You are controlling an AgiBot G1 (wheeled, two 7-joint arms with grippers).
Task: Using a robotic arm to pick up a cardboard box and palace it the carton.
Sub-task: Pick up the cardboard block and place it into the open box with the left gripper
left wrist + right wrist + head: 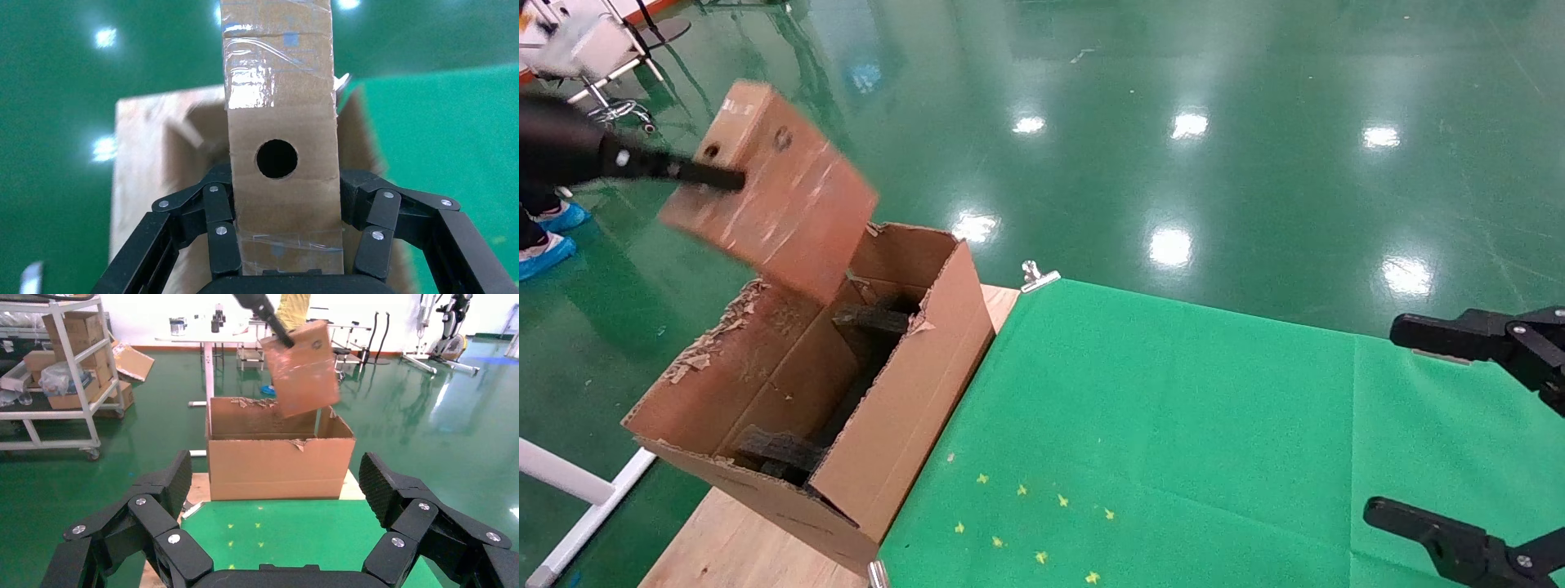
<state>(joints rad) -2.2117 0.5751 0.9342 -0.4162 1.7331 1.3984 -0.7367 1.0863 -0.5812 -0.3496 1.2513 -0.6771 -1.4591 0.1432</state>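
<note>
My left gripper (719, 175) is shut on the small brown cardboard box (780, 192) and holds it tilted in the air above the far end of the carton (911, 400). In the left wrist view the box (281, 202) stands between my two black fingers (223, 245), with its round hole facing the camera. The carton is long, open at the top, with ragged flaps and black foam blocks (870, 318) inside. My right gripper (1459, 433) is open and empty at the table's right edge. The right wrist view shows the box (303, 367) above the carton (278, 465).
The carton stands on the wooden left end of the table (731, 547). Green cloth (1173, 433) with small yellow marks covers the rest, held by metal clips (1035, 276). Green glossy floor lies beyond. Shelves with boxes (61, 361) and tables stand far off.
</note>
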